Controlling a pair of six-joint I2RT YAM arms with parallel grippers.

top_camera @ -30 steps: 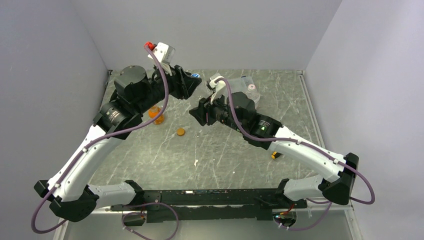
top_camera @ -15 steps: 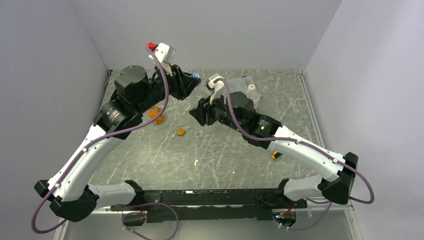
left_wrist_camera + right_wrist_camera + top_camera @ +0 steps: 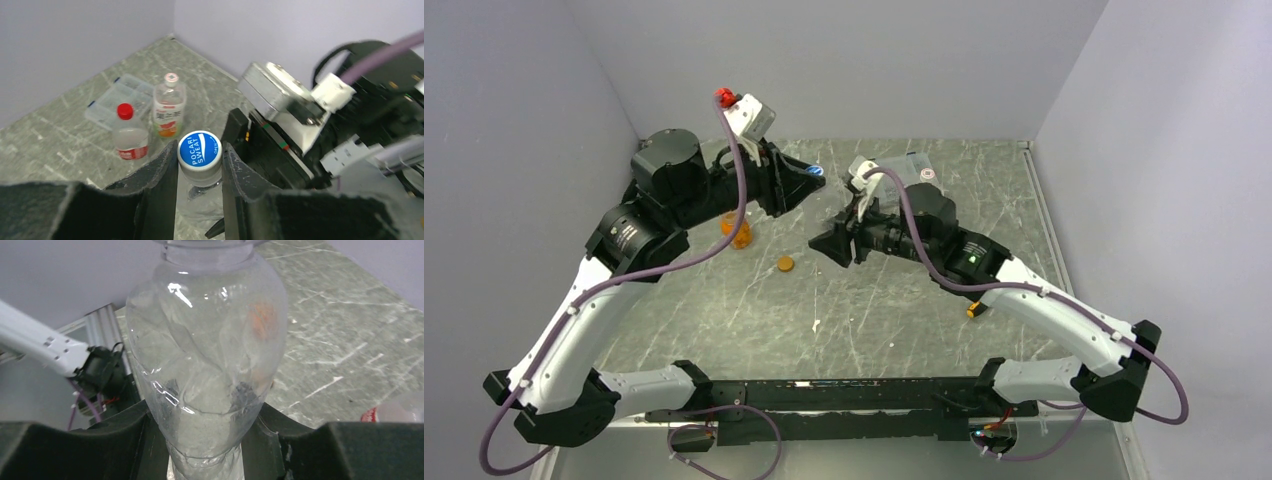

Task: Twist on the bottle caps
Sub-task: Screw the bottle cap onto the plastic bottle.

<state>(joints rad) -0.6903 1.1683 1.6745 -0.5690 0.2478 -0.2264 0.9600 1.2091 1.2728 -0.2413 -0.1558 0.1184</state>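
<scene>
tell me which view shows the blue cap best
Left wrist: the blue cap faces the camera, held in the left gripper, print readable. Top external shows a blue speck; right wrist only the clear bottle.

In the right wrist view we lose the clear bottle (image 3: 205, 355) at both ends: its mouth runs off the top edge, its base sinks between the fingers (image 3: 75, 445) of the right gripper (image 3: 205, 412); an orange smear (image 3: 262, 320) behind its wall is too warped to name; the right edge cuts a red-labelled bottle (image 3: 397, 412); from above we catch only a sliver of the blue cap (image 3: 812, 170); a pale speck (image 3: 816, 325) there is too small to tell.
</scene>
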